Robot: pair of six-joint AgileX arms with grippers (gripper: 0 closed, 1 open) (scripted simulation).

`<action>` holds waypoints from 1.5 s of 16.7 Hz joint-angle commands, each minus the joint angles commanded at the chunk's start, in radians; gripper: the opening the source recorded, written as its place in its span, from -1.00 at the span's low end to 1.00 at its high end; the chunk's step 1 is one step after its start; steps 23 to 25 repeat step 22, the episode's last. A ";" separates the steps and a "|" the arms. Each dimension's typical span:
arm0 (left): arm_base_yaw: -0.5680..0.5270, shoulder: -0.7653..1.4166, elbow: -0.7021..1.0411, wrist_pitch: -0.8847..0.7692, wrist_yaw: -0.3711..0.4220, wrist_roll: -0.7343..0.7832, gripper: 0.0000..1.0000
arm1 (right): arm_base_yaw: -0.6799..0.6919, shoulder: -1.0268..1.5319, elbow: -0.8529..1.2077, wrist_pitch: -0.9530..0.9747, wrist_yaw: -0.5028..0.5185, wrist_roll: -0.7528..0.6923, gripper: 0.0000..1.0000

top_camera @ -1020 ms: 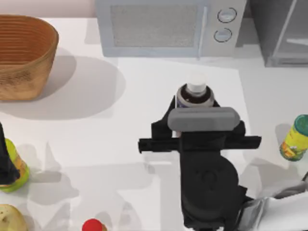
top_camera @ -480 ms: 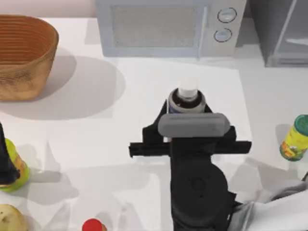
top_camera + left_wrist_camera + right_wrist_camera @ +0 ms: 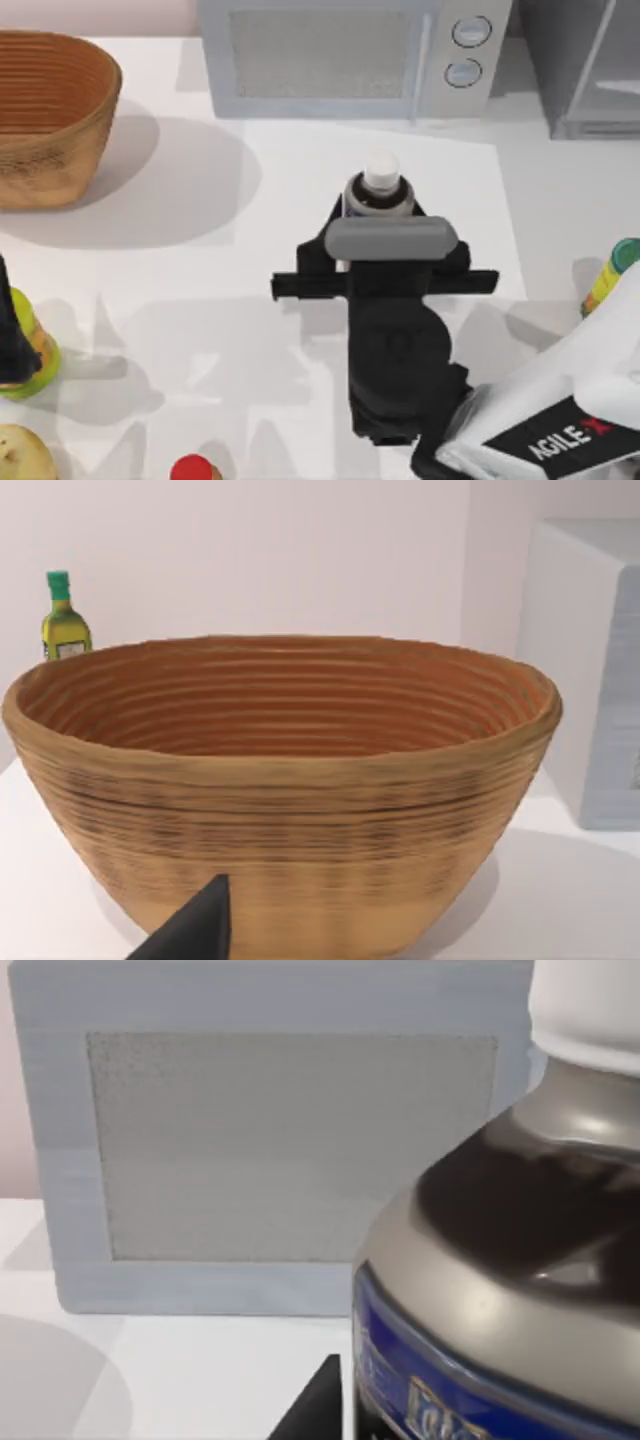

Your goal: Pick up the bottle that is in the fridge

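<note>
Gripping the bottle [image 3: 380, 190] at centre frame in the top view: right gripper [image 3: 378, 232], jaws closing on its sides, apparently in contact, though the grey wrist block is covering the fingers. Standing upright over the white desk [image 3: 250, 260], white cap pointing up, the microwave [image 3: 340, 55] behind it along the upper edge. Sitting apart at upper right, the fridge [image 3: 585, 70]. Filling the right wrist view, bottle shoulder and blue label. Waiting at the left edge, left gripper [image 3: 12, 340], jaws' state impossible to tell, facing the basket [image 3: 280, 780] in its wrist view.
</note>
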 joint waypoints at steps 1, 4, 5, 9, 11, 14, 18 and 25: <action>0.000 0.000 0.000 0.000 0.000 0.000 1.00 | 0.000 0.000 0.000 0.000 0.000 0.000 -1.00; 0.000 0.000 0.000 0.000 0.000 0.000 1.00 | 0.000 0.000 0.000 0.000 0.000 0.000 -0.85; 0.000 0.000 0.000 0.000 0.000 0.000 1.00 | 0.000 0.000 0.000 0.000 0.000 0.000 -0.70; 0.000 0.000 0.000 0.000 0.000 0.000 1.00 | 0.000 0.000 0.000 0.000 0.000 0.000 -0.10; 0.000 0.000 0.000 0.000 0.000 0.000 1.00 | 0.000 0.000 0.000 0.000 0.000 0.000 0.21; 0.000 0.000 0.000 0.000 0.000 0.000 1.00 | 0.000 0.000 0.000 0.000 0.000 0.000 0.66; 0.000 0.000 0.000 0.000 0.000 0.000 1.00 | 0.000 0.000 0.000 0.000 0.000 0.000 1.00; 0.000 0.000 0.000 0.000 0.000 0.000 1.00 | 0.000 0.000 0.000 0.000 0.000 0.000 1.00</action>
